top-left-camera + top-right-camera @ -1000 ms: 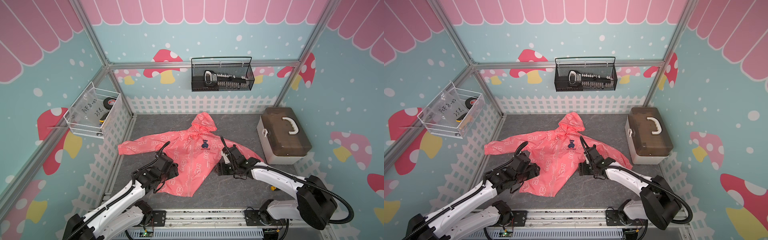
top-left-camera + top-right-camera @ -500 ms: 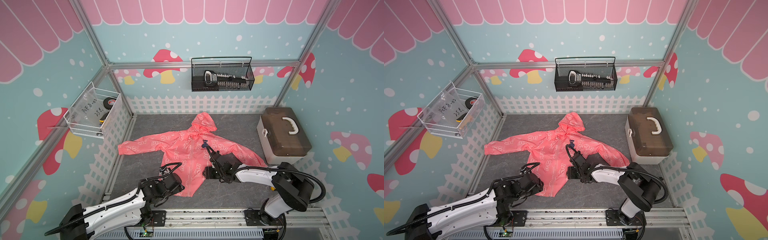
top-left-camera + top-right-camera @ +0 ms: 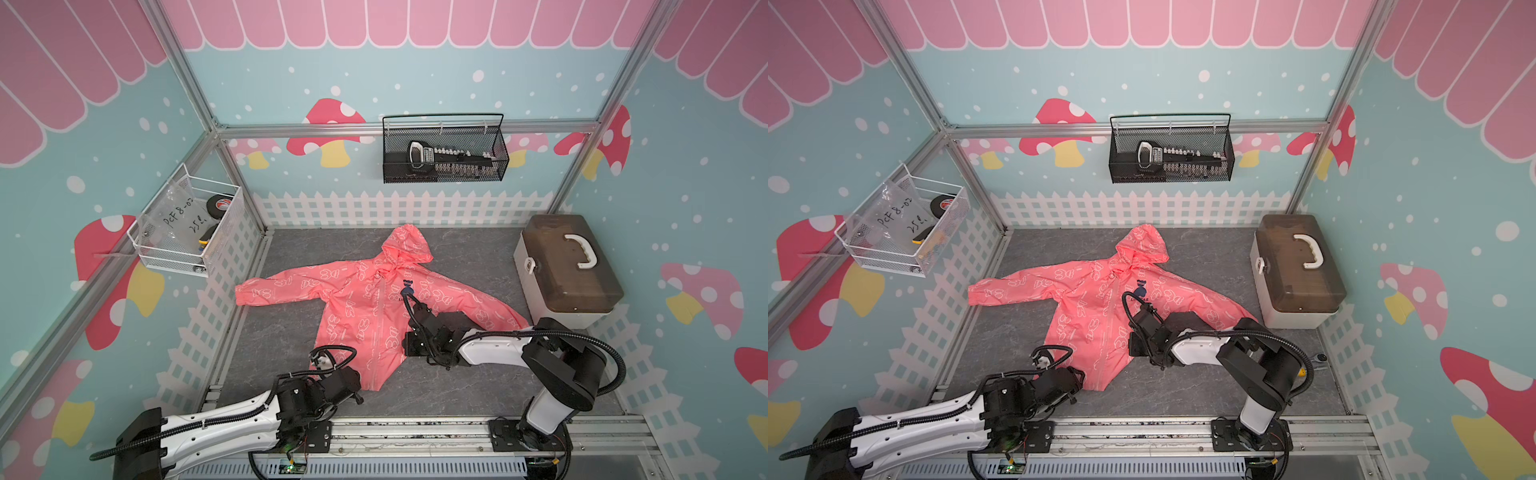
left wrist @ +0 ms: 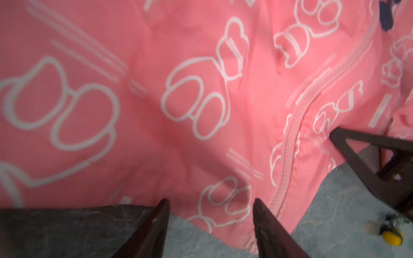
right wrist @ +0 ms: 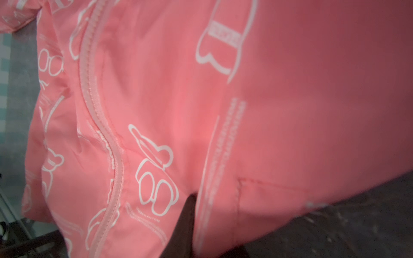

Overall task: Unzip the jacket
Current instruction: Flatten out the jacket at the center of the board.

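The jacket is thin coral-pink cloth, crinkled, with a faint sheen and flat white printed outlines. Its zipper has ribbed pink woven tape and matching plastic-looking teeth. The worktop is matt grey with a mottled, stone-like pattern. The black basket is fine metal mesh, and the white basket is coated wire mesh. The storage box has a smoky translucent plastic lid on a smooth white plastic base. The frame rail is bare, dull metal.

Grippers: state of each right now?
Left gripper: open, jaws apart at the hem of the jacket.
Right gripper: closed, pinching jacket fabric.
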`<state>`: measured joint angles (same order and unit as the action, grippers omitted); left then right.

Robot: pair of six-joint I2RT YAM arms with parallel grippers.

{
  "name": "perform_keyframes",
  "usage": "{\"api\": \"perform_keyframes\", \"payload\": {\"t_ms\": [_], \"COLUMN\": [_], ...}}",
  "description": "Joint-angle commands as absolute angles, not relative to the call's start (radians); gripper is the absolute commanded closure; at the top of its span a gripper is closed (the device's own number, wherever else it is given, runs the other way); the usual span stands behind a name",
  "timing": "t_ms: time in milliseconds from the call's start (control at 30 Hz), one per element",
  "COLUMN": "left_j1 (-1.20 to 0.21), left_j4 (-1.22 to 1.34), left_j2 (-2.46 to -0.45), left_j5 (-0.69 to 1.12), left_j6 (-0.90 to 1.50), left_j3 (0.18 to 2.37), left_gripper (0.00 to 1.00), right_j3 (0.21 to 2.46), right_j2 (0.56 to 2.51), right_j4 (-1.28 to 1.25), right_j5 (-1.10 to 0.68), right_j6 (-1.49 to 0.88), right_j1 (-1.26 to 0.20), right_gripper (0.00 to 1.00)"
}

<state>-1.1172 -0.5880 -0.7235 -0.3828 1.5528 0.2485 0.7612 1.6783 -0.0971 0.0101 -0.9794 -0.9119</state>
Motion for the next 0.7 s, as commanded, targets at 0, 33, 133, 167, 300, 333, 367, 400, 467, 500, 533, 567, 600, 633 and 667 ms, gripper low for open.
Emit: {"api": "perform_keyframes", "payload": {"t_ms": [0, 33, 133, 167, 300, 333, 367, 400, 467, 500, 533, 567, 600, 633, 667], "left_j1": [-1.123, -1.123, -1.123, -1.122, -1.111, -1.102, -1.094, -1.085, -1.072, -1.062, -1.05, -1.034, -1.015, -0.997, -0.981], "left_j4": [-0.628, -0.64, -0.682, -0.712, -0.778, -0.778, -0.779, -0.778, -0.776, -0.778, -0.78, -0.782, -0.789, -0.803, -0.818], "left_j2": [-0.722, -0.715, -0.706, -0.713, -0.788, -0.807, -0.822, -0.833, -0.836, -0.827, -0.812, -0.795, -0.772, -0.748, -0.726], "left_j5": [-0.481, -0.51, -0.602, -0.634, -0.712, -0.709, -0.704, -0.7, -0.696, -0.696, -0.694, -0.691, -0.687, -0.684, -0.681], "left_j6": [1.581, 1.563, 1.414, 1.365, 1.219, 1.201, 1.186, 1.172, 1.151, 1.138, 1.121, 1.109, 1.094, 1.081, 1.076], "left_j3": [0.233, 0.25, 0.358, 0.404, 0.548, 0.562, 0.573, 0.581, 0.589, 0.592, 0.596, 0.599, 0.604, 0.611, 0.617], "left_gripper": [0.76, 0.89, 1.0, 1.0, 1.0, 1.0, 1.0, 1.0, 1.0, 1.0, 1.0, 1.0, 1.0, 1.0, 1.0], "right_j3": [0.768, 0.775, 0.836, 0.864, 0.937, 0.962, 0.996, 1.041, 1.137, 1.199, 1.273, 1.335, 1.411, 1.476, 1.544], "right_j2": [1.639, 1.617, 1.556, 1.547, 1.54, 1.546, 1.554, 1.567, 1.6, 1.629, 1.67, 1.71, 1.765, 1.824, 1.875], "right_j4": [-0.002, 0.046, 0.247, 0.334, 0.573, 0.635, 0.696, 0.762, 0.847, 0.881, 0.91, 0.916, 0.928, 0.935, 0.938], "right_j5": [0.077, 0.092, 0.236, 0.285, 0.397, 0.433, 0.47, 0.511, 0.576, 0.6, 0.613, 0.594, 0.561, 0.506, 0.441], "right_j6": [-0.962, -0.949, -0.882, -0.87, -0.883, -0.885, -0.883, -0.869, -0.803, -0.751, -0.696, -0.634, -0.581, -0.529, -0.493], "right_j1": [-0.921, -0.924, -0.985, -1.016, -1.119, -1.136, -1.147, -1.153, -1.152, -1.148, -1.138, -1.121, -1.098, -1.067, -1.039], "right_gripper": [0.93, 0.94, 0.97, 0.98, 0.98, 0.98, 0.99, 0.99, 0.99, 0.99, 0.99, 0.99, 1.0, 1.0, 1.0]}}
